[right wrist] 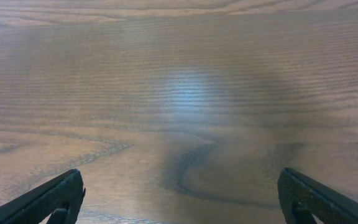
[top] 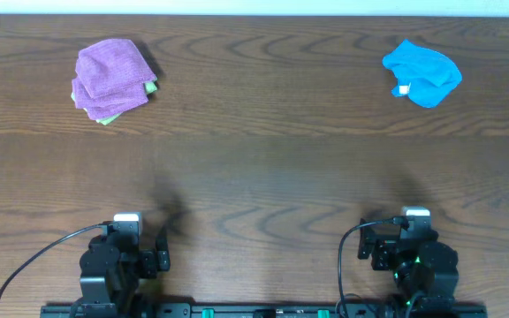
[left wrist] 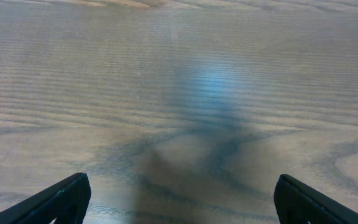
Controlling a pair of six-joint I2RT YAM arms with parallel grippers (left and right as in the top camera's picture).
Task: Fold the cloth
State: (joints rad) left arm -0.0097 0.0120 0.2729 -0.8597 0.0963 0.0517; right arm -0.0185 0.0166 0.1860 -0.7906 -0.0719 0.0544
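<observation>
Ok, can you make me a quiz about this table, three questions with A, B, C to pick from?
1. Where does the purple cloth lie on the table?
A. far side, left
B. far side, right
C. between the two arms

2. What colour is the other cloth?
A. red
B. blue
C. yellow

3. How are the left gripper and the right gripper?
A. both open, holding nothing
B. both shut on a cloth
C. one open, one shut

Answers:
1 A: the overhead view shows it at the far left, well away from both arms.
2 B: it is bright blue, with a small white tag.
3 A: each wrist view shows the fingers wide apart with nothing between them.
</observation>
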